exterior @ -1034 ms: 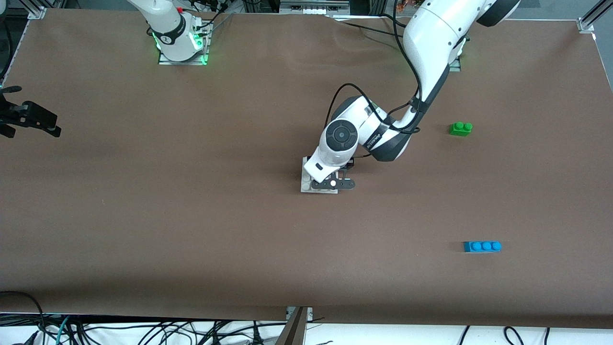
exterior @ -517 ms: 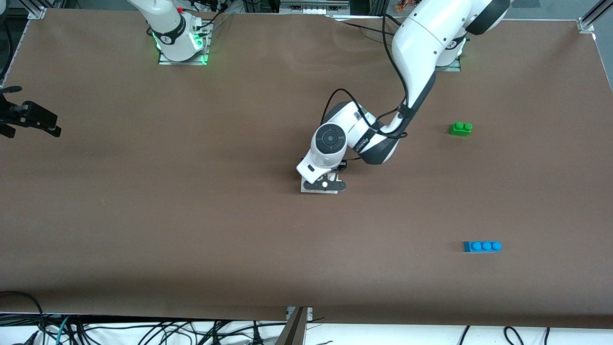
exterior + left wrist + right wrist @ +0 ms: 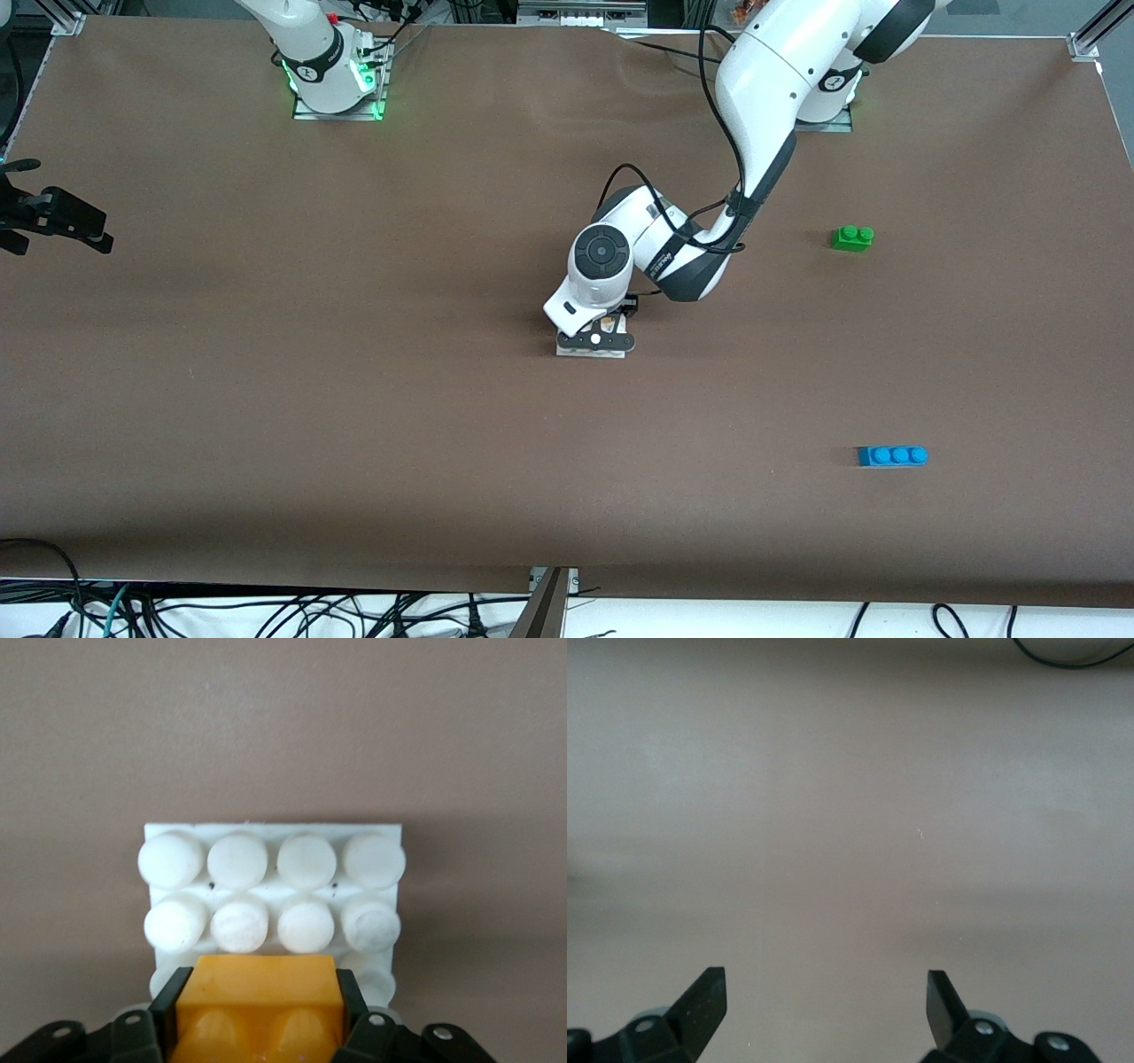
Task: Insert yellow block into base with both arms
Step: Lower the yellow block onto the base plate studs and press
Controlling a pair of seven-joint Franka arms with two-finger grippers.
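Two bricks, green and blue, dot the brown table; left gripper jaws pinch the yellow block.

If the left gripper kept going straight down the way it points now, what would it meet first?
Probably the base: the left gripper, shut on the yellow block, points down at its studs, so the block would likely touch them first. The remaining gap is unclear.

A green brick with two studs lies on the brown table, toward the left arm's end. A blue brick with three studs lies at the same end, well apart from it and nearer to the front camera.
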